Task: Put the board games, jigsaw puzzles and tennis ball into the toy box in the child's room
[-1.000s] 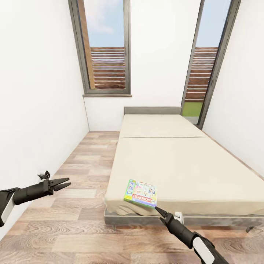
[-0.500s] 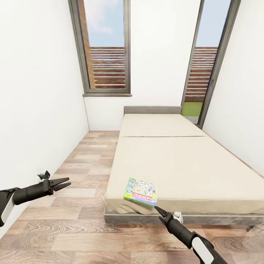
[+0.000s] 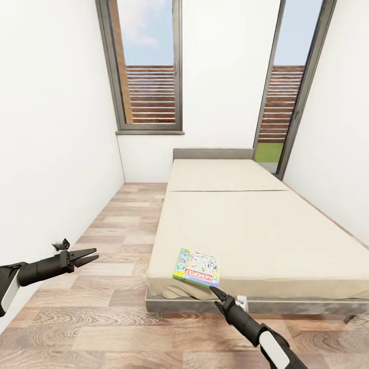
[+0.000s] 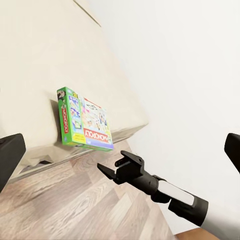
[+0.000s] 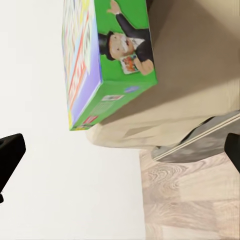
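Observation:
A pale blue-green board game [image 3: 197, 268] with a red band lies flat on the near left corner of the bed [image 3: 266, 230], slightly overhanging the beige mattress. My right gripper [image 3: 211, 289] is open just below and in front of the box's near right corner, not touching it. In the right wrist view the board game [image 5: 107, 55] shows its green side ahead of the spread fingers [image 5: 10, 155]. My left gripper [image 3: 90, 254] hangs open over the floor, left of the bed, with nothing in it. The left wrist view shows the board game [image 4: 84, 120] and the right gripper [image 4: 111, 167] below it.
A white wall [image 3: 46, 154] runs close along the left. Wood floor [image 3: 118, 241] lies between wall and bed. A window [image 3: 148, 66] and a glass door [image 3: 282, 92] stand behind the headboard [image 3: 212, 154].
My right gripper has moved a little left and closer to the board game's near corner. The left arm, the box and the view have not moved.

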Available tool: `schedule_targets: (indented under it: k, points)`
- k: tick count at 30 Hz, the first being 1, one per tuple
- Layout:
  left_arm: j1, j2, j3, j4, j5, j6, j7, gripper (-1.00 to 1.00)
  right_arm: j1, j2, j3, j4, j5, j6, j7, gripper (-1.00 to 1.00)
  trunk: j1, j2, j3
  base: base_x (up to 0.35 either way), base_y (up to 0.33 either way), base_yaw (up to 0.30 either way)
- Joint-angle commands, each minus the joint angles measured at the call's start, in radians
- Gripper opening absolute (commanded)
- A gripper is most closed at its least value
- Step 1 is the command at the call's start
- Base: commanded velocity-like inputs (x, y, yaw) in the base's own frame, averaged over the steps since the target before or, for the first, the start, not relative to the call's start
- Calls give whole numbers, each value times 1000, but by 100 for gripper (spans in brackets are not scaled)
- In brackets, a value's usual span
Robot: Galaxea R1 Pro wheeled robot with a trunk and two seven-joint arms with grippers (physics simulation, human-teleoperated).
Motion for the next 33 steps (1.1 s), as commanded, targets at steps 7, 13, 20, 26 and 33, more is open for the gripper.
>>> schedule_targets:
  k: [7,13,20,26,33]
  points:
    - [0,-1,0,0,0,11,-4,100,0,14,-33,0,-7,9,0,100,0,0,-1,0,0,0]
    - [0,-2,0,0,0,11,-4,100,0,16,-60,0,-7,8,1,100,0,0,-1,0,0,0]
    - [0,-3,0,0,0,9,-4,100,0,17,-83,0,-7,6,2,100,0,0,-1,0,0,0]
    - [0,-4,-1,0,0,9,-3,100,0,17,-91,0,-6,0,2,100,0,0,-1,0,0,0]
    - [0,-4,0,0,0,9,-1,100,0,18,-96,0,-8,-27,-3,100,0,0,-1,0,0,0]
